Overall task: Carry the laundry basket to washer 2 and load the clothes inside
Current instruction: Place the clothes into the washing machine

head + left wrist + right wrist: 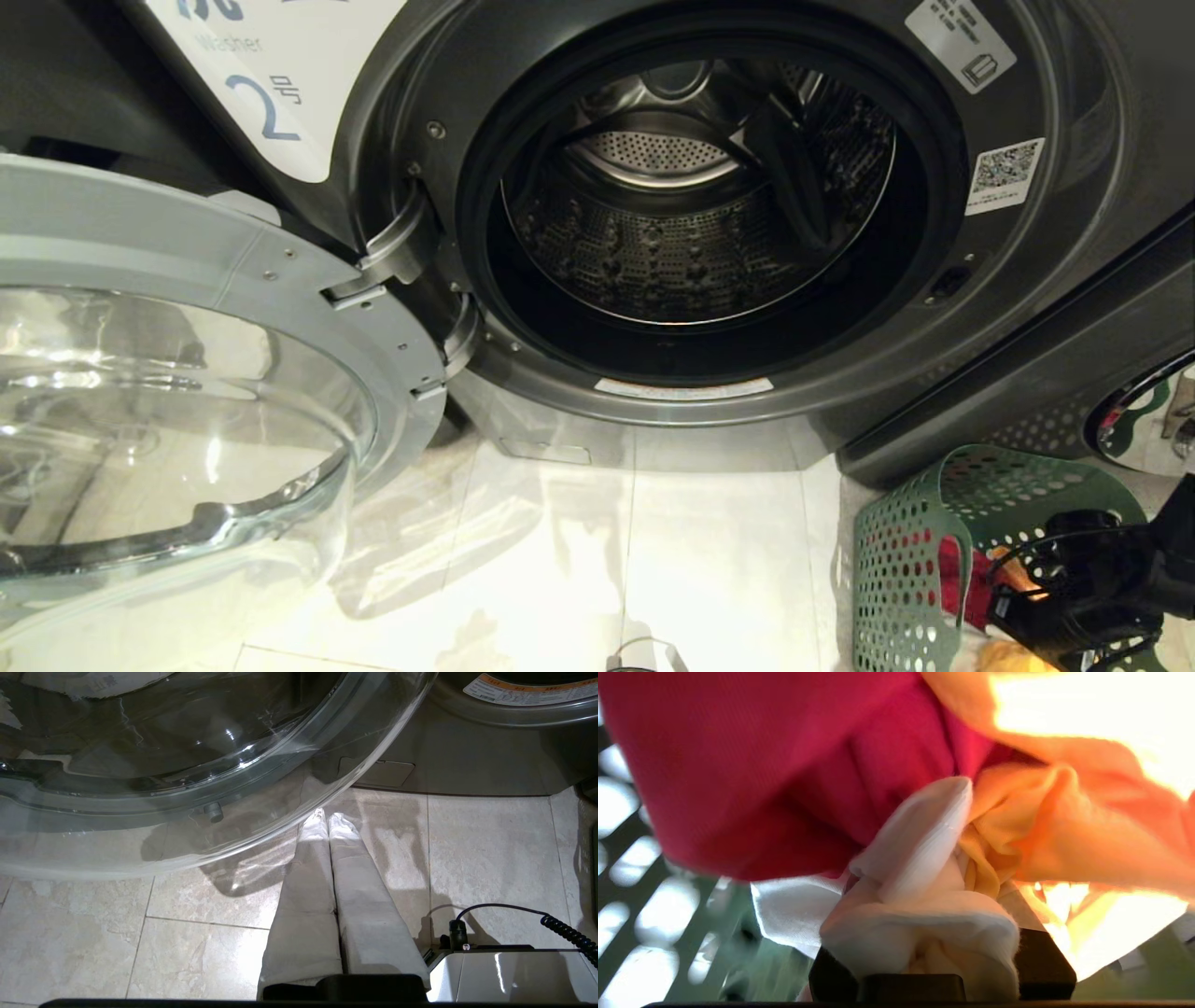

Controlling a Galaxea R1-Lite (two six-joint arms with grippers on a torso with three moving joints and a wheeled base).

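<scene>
Washer 2 (266, 107) stands before me with its steel drum (653, 215) empty and its glass door (187, 373) swung wide to the left. On the floor at the lower right sits the green laundry basket (896, 560). My right gripper (1027, 607) reaches into it. In the right wrist view the right gripper (934, 877) is shut on a bunch of the clothes: a white garment (784, 910), a yellow-orange one (1087, 826) and a red one (761, 774), with the basket wall (654, 858) behind. My left gripper (327, 819) hangs shut and empty over the floor below the door.
The open door (187, 765) juts out over the tiled floor (560, 560) on the left. Another unit with a round chrome door (1148, 420) stands right of the basket. My base (514, 975) and a coiled cable (565, 933) lie beside the left gripper.
</scene>
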